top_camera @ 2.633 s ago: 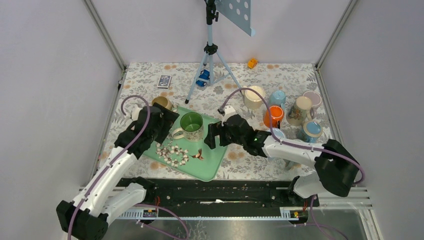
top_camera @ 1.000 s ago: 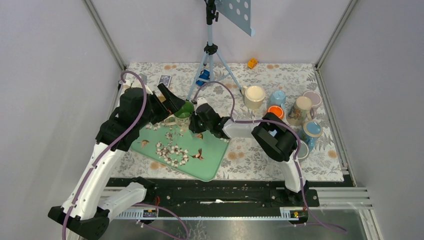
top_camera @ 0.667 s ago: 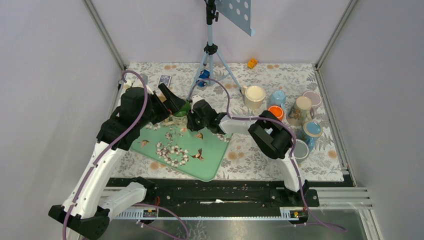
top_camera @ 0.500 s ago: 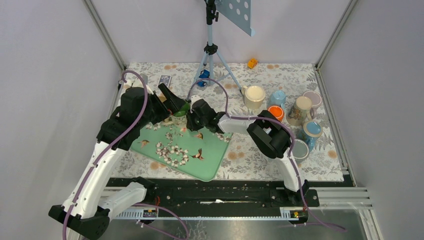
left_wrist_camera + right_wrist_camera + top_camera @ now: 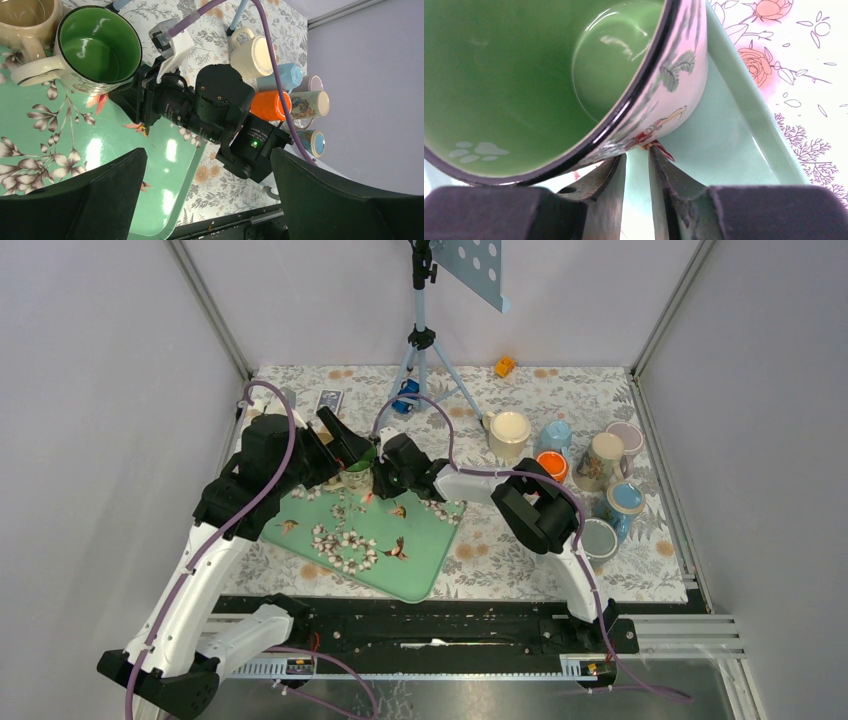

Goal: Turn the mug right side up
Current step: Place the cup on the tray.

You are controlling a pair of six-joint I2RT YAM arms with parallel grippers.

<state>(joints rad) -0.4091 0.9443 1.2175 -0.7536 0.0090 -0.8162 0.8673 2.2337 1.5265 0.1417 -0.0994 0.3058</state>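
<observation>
Mug: the green-lined mug stands mouth up, with its base on the flowered tray near the tray's far edge.
Neighbour: a beige mug sits just beside its handle, also mouth up.
Right gripper: the right gripper lies low against the mug's outer wall on the side away from the handle. Its fingers stand a narrow slit apart with only tray surface showing between them, so they pinch nothing.
Right arm: it reaches leftward across the table, with the forearm stretched out level and the elbow folded above the tablecloth to the right of the tray.
Left gripper: the left gripper hovers above the tray, looking down on the mug, with its fingers spread wide and nothing held.
Left arm: it rises steeply from its base and bends over the tray's left side.
Overhead view only: the top view shows both arms meeting at the mug, which is mostly covered by them. It also shows a tripod behind the mug.
Left wrist view only: the mug's whole rim, its handle and a cluster of other mugs well apart to the right.
Right wrist view only: the painted wall of the mug meets the tray just beyond the fingertips of the right gripper.
</observation>
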